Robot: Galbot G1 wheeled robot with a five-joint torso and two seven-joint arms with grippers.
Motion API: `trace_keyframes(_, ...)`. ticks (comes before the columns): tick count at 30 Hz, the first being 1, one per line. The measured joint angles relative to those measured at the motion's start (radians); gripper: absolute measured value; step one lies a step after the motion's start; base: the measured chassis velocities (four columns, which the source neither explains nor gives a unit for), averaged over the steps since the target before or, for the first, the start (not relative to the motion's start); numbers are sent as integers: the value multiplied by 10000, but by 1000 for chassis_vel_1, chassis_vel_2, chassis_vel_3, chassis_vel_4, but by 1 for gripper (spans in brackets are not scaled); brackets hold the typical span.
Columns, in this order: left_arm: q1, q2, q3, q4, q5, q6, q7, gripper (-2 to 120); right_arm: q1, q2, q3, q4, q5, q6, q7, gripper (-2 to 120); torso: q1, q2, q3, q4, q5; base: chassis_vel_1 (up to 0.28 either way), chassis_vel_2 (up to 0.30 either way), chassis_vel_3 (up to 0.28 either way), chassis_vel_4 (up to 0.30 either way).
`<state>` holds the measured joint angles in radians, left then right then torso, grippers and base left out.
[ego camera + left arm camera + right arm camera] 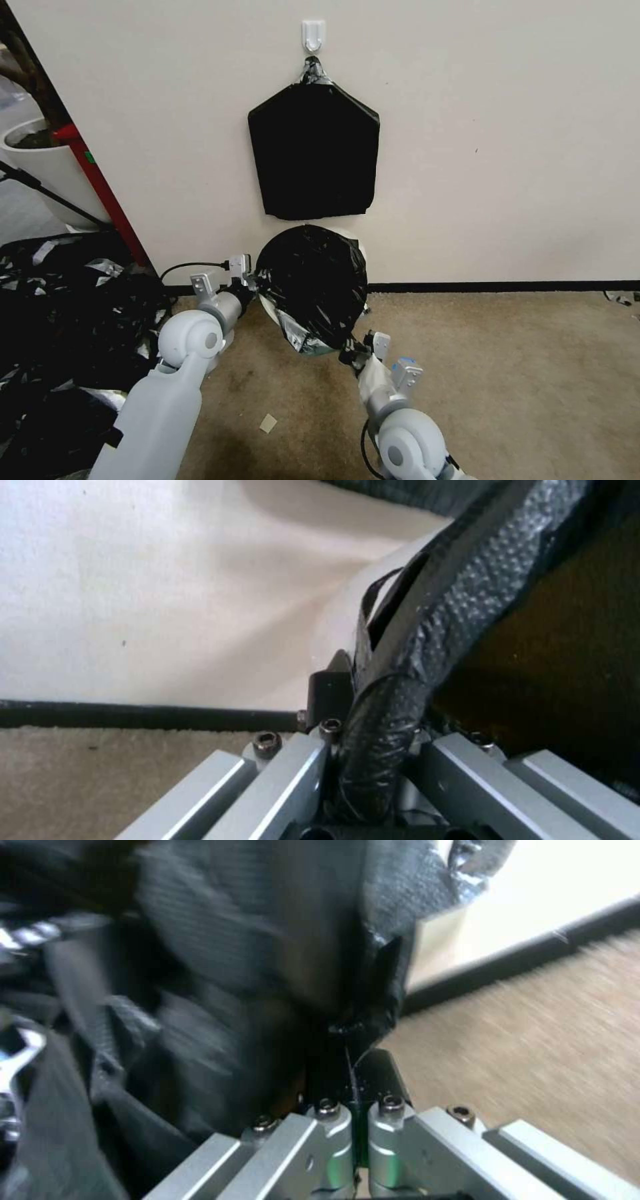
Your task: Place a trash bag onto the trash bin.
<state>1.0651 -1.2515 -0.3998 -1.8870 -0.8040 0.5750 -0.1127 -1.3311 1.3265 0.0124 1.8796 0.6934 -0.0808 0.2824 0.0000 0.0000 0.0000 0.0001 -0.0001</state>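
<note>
Trash bag (313, 287), glossy black and wrinkled, sits at the centre of the head view, stretched like a dome over the mouth of the cream-white trash bin (355, 241), of which a sliver of rim peeks out at the bag's upper right and lower left. It appears held taut from two opposite sides so that its opening can be drawn down around the rim; judged from this, the fitting is under way but not finished, since a loose silver-flecked flap hangs at the bag's lower edge.

Above it, a flat black stack (313, 153) hangs from a white wall hook (313, 35). A heap of black plastic (60, 320) fills the lower left of the frame.

From the lower left, the left arm reaches up to the bag's left edge; the left gripper (250, 280) is clamped on a rolled band of film, which in its wrist view runs between the fingers. From the bottom centre, the right arm rises to the bag's lower right edge, where the right gripper (352, 352) pinches a fold of film, fingers closed together.
</note>
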Motion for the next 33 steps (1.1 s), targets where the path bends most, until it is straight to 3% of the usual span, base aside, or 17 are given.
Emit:
trace_keyframes(1, 0, 0, 0, 0, 0, 0, 0, 0, 0, 0, 0, 0, 0, 0, 0, 0, 0, 0, 0, 0, 0, 0, 0, 0, 0)
trace_keyframes(4, -54, -38, -49, -177, -569, 105, -259, 0, 168, 135, 115, -1063, -1902, 1422, -2082, 0, 0, 0, 0, 0, 0, 0, 0, 0, 0)
trace_keyframes(6, -66, -38, -51, -208, -666, 150, -286, 0, 223, 153, 164, -1351, -2329, 1831, -2435, 0, 0, 0, 0, 0, 1, 0, 0, 0, 0)
trace_keyframes(9, -25, 3, -42, -311, -818, 376, -300, 0, 662, 340, 592, -2885, -4667, 3764, -3290, 0, 0, 0, 0, 0, 2, 0, 0, 0, 0)
trace_keyframes(10, -25, 3, -42, -311, -818, 376, -300, 0, 662, 340, 592, -2885, -4667, 3764, -3290, 0, 0, 0, 0, 0, 2, 0, 0, 0, 0)
trace_keyframes(12, 35, 32, -16, -352, -825, 510, -290, 0, 1069, 489, 1124, -3815, -6568, 4588, -3038, 0, 0, 0, 1, 0, 2, 0, 0, 0, 0)
trace_keyframes(13, 35, 32, -16, -352, -825, 510, -290, 0, 1069, 489, 1124, -3815, -6568, 4588, -3038, 0, 0, 0, 1, 0, 2, 0, 0, 0, 0)
trace_keyframes(15, 76, 57, 26, -397, -837, 634, -240, 0, 1443, 566, 1712, -4434, -8251, 5136, -2741, 0, 0, 0, 1, -1, 3, 0, 0, 0, 0)
trace_keyframes(19, 101, 76, 35, -485, -850, 705, -193, 0, 1770, 581, 2357, -4751, -9707, 5454, -2309, 0, 0, 0, 0, -1, 2, 0, 0, 0, 0)
trace_keyframes(23, 125, 78, 36, -553, -849, 709, -188, 0, 1828, 561, 2580, -4667, -10212, 5481, -1771, 0, 0, 0, 1, -1, 2, 0, 0, 0, 0)
trace_keyframes(24, 142, 66, 36, -582, -848, 705, -187, 0, 1809, 576, 2739, -4513, -10897, 5525, -1109, 0, 0, 0, 0, -1, 1, 0, 0, 0, 0)
trace_keyframes(27, 190, -21, 67, -594, -829, 545, -188, 0, 1467, 626, 2552, -3967, -11733, 5637, -671, 0, 0, 0, 0, -1, 0, 0, 0, 0, 0)
trace_keyframes(33, 220, -188, 116, -580, -872, 179, -194, 0, 1119, 775, 1954, -3699, -11070, 5768, -1570, 0, 0, 0, 0, 0, 1, 0, 0, 0, 0)
